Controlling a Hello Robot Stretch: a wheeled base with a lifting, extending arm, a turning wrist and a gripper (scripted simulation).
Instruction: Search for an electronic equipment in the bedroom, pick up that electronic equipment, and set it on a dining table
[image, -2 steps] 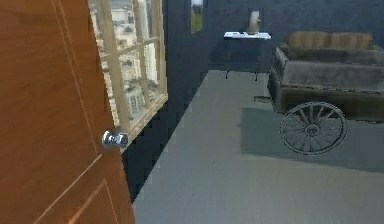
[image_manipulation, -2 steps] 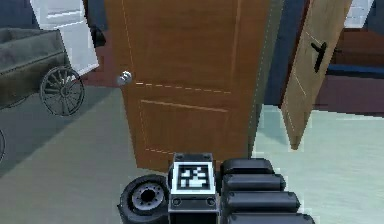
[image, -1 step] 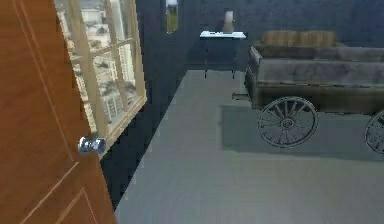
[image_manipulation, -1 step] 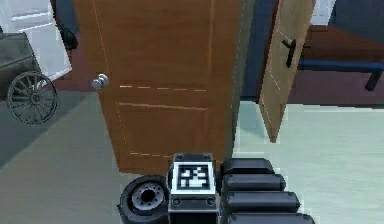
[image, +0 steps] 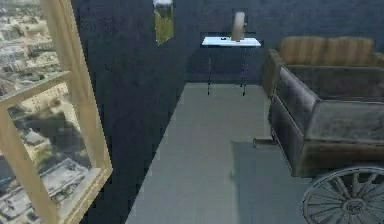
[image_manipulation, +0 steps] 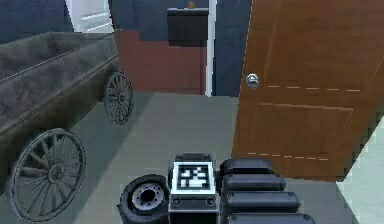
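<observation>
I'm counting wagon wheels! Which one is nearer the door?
The upper wheel, at the wagon's far end; the lower-left wheel is farther from the door.

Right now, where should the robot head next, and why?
Probably drive straight ahead down the bare floor strip toward the small table at the far wall. A tan object stands on it, too small to identify, and the wagon blocks the forward view's right side.

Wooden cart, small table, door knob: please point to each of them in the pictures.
wooden cart (image_manipulation: 55, 85), arm side view, on its side board.
small table (image: 218, 42), forward view, on its light top.
door knob (image_manipulation: 253, 81), arm side view, on the round knob.
</observation>
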